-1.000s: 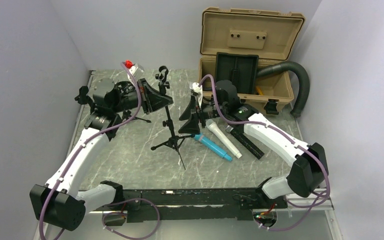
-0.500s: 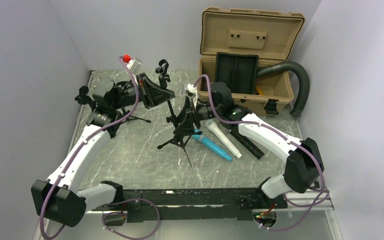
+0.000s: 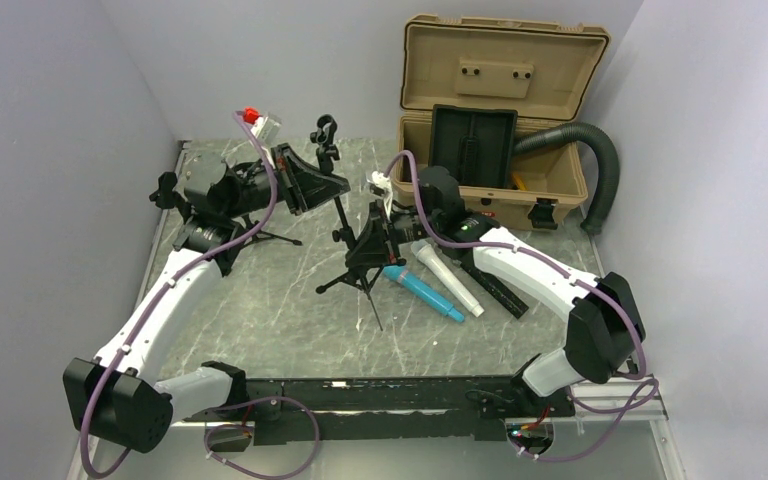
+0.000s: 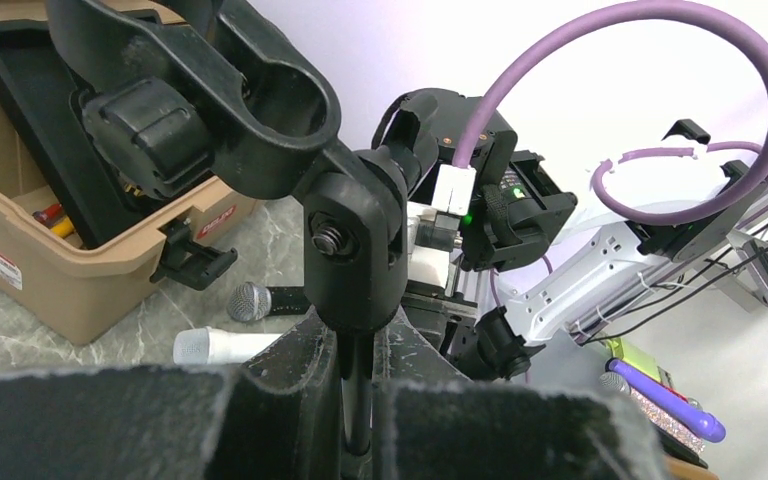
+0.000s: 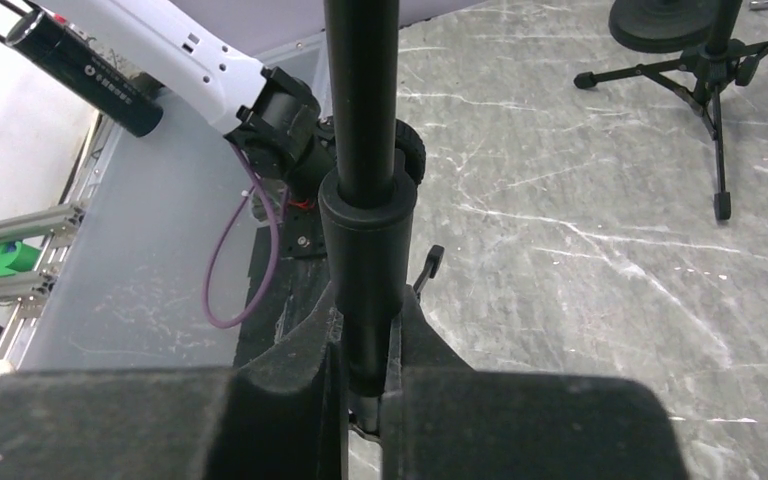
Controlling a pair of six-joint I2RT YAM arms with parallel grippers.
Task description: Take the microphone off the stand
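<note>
Overhead, stand (image 3: 340,212) seen whole, wrist views show left gripper (image 4: 358,400), right gripper (image 5: 365,390) each pinching its pole.

1. This is a robotics lab test cell: plain pale walls (image 3: 60,150) close in around both end effectors.
2. Below the left end effector (image 3: 325,185) and right end effector (image 3: 372,245) lies a marble-patterned surface (image 3: 260,315).
3. Aluminium framing (image 5: 10,228) stands off to the right end effector's side.
4. Purple cabling (image 4: 680,22) arcs ahead of the left end effector.
5. An open tan equipment case (image 3: 500,60) sits behind the right end effector.
</note>
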